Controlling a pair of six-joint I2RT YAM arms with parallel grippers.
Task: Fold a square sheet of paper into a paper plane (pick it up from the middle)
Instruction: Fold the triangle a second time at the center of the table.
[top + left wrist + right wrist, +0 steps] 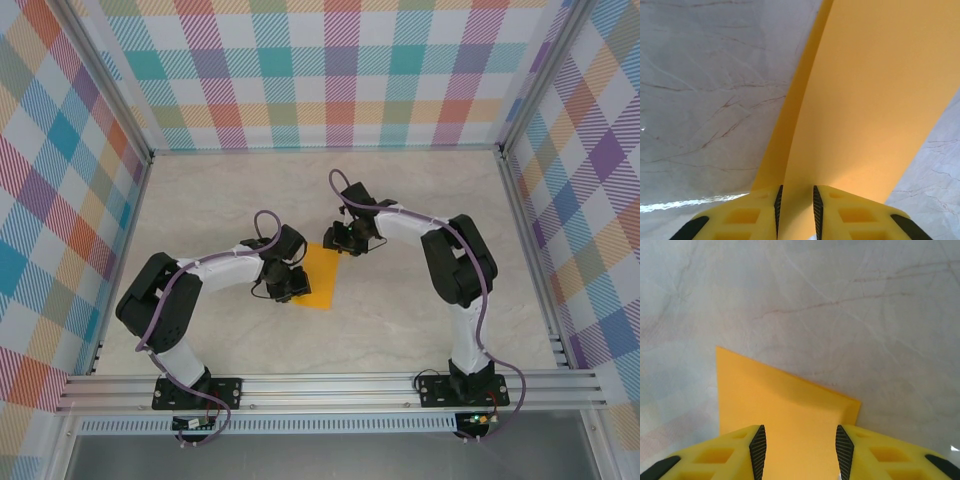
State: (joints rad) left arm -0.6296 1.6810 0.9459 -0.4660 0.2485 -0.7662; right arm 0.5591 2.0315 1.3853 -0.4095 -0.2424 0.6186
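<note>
Yellow fingers point(740, 217) of your left gripper point(796, 200) sit right at the bottom of the left wrist view, black ribbed pads facing each other. They're drawn close, with just a narrow slot left between them, and the square sheet of paper point(865, 100) runs straight through that slot. The sheet rises away from the pads as a broad orange sweep, a darker strip along its left side, with the marbled table point(700, 100) showing on both sides of it. Whether the pads actually press on the paper, I can't tell you.

Over on the right wrist view, your right gripper point(800, 440) stands clearly apart, about half spread, and it has hold of nothing. The paper point(770, 400) lies on the table point(840, 300) below the gap. Its far edge runs at a slant from a sharp corner on the left down to a corner just beside the right finger.

From above, the orange sheet point(322, 275) sits near the middle of the table point(400, 320), between both arms. Your left gripper point(288, 285) is at its left edge, and your right gripper point(345, 238) is at its far right corner. Checked walls ring the workspace, and a metal rail point(330, 385) carries both bases along the near edge.
</note>
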